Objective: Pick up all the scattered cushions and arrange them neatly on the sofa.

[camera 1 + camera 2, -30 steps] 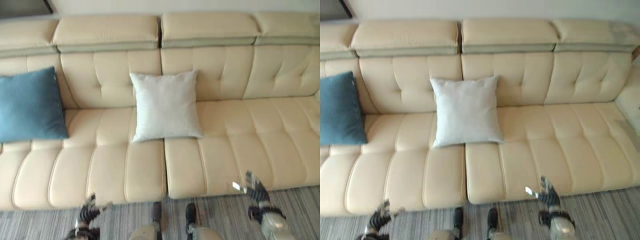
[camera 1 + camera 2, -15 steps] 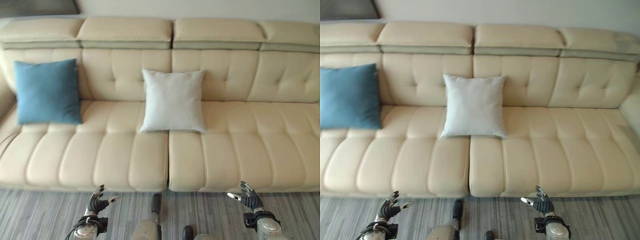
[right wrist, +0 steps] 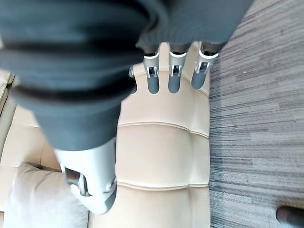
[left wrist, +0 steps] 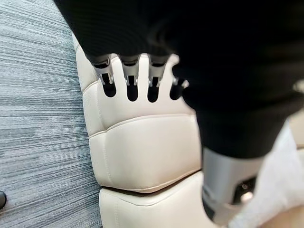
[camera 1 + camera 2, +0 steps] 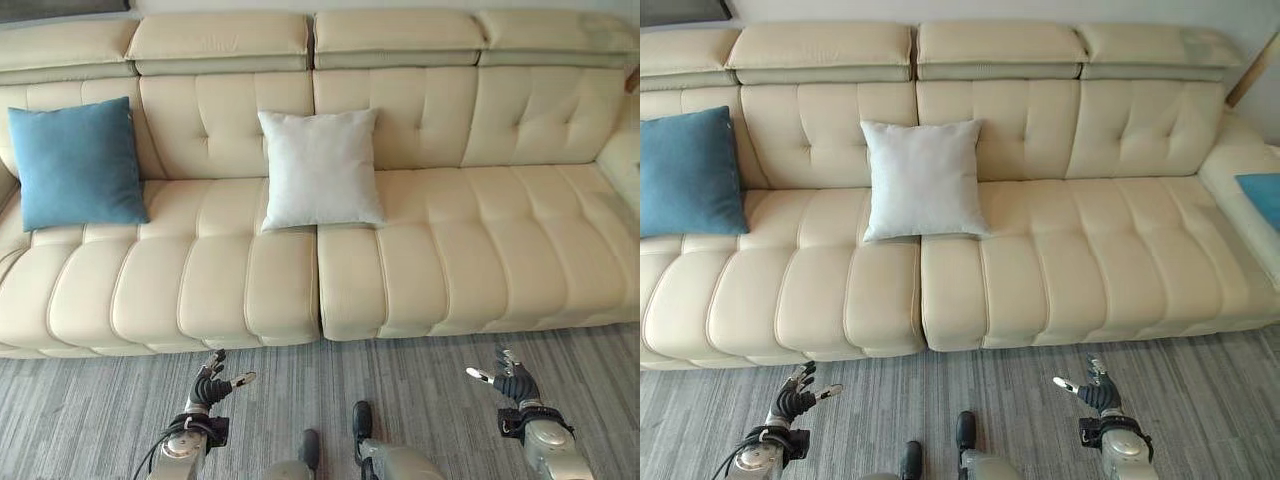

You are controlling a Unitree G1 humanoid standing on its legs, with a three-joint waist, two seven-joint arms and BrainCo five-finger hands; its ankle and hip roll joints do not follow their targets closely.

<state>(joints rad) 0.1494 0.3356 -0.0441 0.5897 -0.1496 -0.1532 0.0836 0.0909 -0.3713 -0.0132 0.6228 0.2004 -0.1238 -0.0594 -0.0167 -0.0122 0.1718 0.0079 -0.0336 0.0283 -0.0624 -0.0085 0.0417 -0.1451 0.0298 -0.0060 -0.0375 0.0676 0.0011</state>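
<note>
The whole view has shifted since half a second ago, so the camera has moved; the sofa [image 5: 400, 270] now sits higher and more grey floor [image 5: 100, 420] shows before it. A teal patch [image 5: 1262, 195] has come into sight on the sofa's right end section; I cannot tell what it is. The blue cushion [image 5: 75, 162] and white cushion [image 5: 318, 168] lean against the backrest, well apart, as before. The left robot hand [image 5: 210, 384] and right robot hand [image 5: 510, 380] hover high over the floor, just short of the sofa front, fingers loosely spread, holding and touching nothing.
</note>
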